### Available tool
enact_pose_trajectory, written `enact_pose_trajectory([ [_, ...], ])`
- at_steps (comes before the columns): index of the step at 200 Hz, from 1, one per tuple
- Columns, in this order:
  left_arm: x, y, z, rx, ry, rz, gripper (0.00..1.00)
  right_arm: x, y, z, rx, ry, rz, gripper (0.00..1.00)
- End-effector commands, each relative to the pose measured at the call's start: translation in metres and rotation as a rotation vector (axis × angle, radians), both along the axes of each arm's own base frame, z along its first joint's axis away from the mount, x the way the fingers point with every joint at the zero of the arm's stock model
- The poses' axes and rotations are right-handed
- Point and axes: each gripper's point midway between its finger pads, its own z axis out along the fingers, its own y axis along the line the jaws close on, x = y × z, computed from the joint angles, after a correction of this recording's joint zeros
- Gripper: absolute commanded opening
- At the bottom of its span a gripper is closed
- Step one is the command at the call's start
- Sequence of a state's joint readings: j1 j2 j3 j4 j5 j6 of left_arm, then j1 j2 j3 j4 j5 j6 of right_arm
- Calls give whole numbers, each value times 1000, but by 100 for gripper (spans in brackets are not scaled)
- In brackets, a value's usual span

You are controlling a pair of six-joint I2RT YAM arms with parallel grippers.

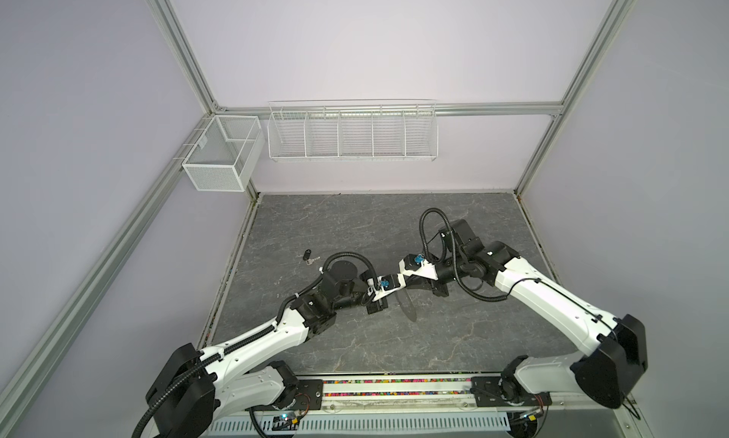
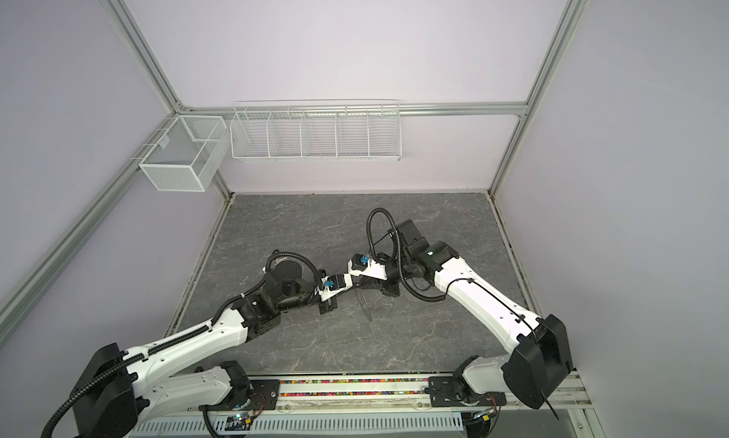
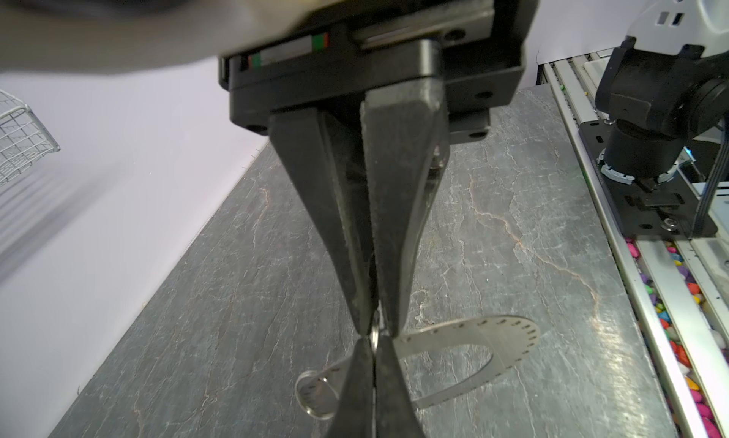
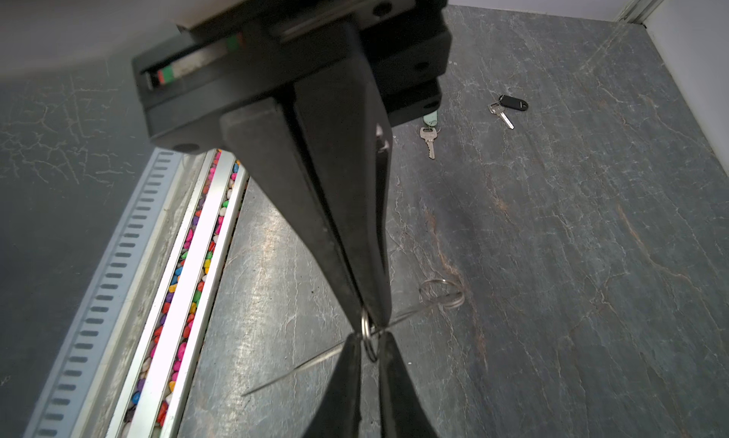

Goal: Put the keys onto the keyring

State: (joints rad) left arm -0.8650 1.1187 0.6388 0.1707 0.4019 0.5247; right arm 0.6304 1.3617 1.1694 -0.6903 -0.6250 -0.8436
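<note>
The keyring, a flat grey disc with rim holes, hangs on edge over the slate between both arms. My left gripper is shut on a small wire loop at its rim. A second loop hangs free. My right gripper meets it tip to tip around the same loop; its jaws stand a thin slit apart, and whether they pinch does not show. The keys lie on the table beyond: the black-headed one is far left in a top view. The mint-headed one is partly hidden by the gripper body.
A white wire basket hangs on the back wall and a mesh box on the left wall. A rail filled with coloured pebbles runs along the table's front edge, with the arm bases at each end.
</note>
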Motion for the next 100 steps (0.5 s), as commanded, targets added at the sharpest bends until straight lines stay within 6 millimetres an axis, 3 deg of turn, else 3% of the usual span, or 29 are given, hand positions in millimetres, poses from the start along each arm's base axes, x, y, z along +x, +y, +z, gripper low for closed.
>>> enact_pose_trajectory([
  [1,-3,-4,21,-73,-27,-17,0,-5,0,7,42,-65,39,26],
  [63,-6,4,60,-299,-44,-3,0,1,-25,60,283,-248,-41,30],
  [100,-8,4,78,-378,-51,-23,0,-3,-21,59,321,-154,-15,29],
])
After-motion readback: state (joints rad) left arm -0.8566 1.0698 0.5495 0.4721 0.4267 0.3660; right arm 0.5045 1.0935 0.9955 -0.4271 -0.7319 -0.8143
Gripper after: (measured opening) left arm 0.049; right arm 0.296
